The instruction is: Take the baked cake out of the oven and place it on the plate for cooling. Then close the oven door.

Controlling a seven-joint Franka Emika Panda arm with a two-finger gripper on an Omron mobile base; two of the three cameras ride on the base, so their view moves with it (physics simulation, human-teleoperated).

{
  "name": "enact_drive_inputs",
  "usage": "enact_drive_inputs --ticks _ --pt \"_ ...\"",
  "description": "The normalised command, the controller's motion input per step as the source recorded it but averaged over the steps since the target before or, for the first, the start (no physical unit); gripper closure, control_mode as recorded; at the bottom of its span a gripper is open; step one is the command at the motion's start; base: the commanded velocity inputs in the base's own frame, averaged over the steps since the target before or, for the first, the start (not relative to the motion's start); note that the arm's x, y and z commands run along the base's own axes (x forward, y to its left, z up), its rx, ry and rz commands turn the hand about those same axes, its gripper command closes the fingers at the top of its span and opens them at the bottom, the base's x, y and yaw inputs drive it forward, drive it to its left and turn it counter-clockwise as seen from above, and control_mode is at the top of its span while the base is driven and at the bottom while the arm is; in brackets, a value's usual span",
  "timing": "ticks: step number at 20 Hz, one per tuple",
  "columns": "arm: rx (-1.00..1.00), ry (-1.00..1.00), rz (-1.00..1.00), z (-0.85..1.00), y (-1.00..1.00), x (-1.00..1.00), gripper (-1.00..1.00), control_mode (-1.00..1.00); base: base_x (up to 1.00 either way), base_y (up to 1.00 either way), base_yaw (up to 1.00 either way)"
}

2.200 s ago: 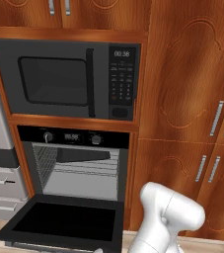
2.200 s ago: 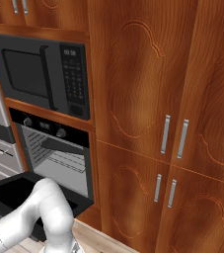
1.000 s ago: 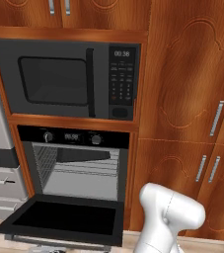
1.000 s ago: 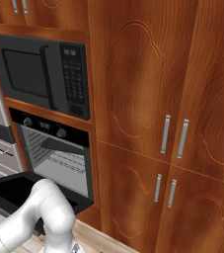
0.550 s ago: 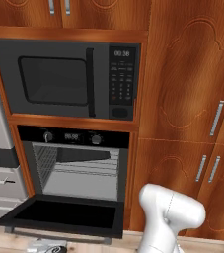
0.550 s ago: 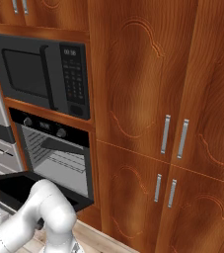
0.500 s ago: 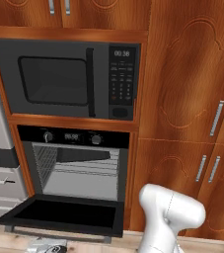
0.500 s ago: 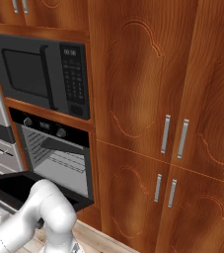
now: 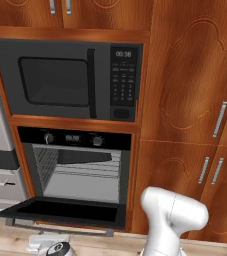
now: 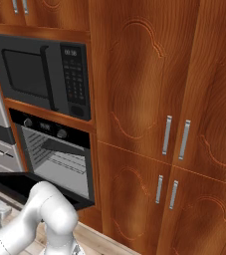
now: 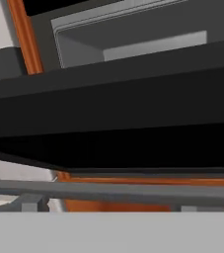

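Left base view: oven [image 9: 77, 167] gapes, its door [image 9: 65, 210] hanging nearly flat, racks bare of any cake. Right base view: door [image 10: 22, 185] down beside the arm. Hand view: door's underside [image 11: 113, 128] looms close, handle [image 11: 108, 190] just below; jaws spread wide, holding nothing. Closing remains.

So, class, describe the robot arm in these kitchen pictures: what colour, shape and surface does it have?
The arm is glossy white, built of rounded, bulbous segments like smooth tubes and domes. In the right base view it shows the same curved shells. No cables are visible on it.
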Motion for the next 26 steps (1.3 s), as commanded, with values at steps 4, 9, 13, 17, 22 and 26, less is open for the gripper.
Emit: enact_drive_inputs --ticks 4,9,13,17,22,26 --pt "0.18 -0.20 0.01 0.17 -0.44 0.57 -1.00 -1.00 0.00 0.00 0.00" --pt "0.16 -0.08 0.01 0.13 -0.49 0.60 -1.00 -1.00 0.00 0.00 0.00" --pt "0.14 0.00 0.04 0.04 -0.49 0.70 -1.00 -1.00 0.00 0.00 0.00" --pt "0.12 0.00 0.05 0.02 -0.49 0.74 -1.00 -1.00 0.00 0.00 0.00" --pt "0.19 -0.01 0.04 0.11 -0.49 0.78 -1.00 -1.00 0.00 0.00 0.00" --pt "0.22 -0.03 0.02 0.11 -0.44 0.77 -1.00 -1.00 0.00 0.00 0.00"
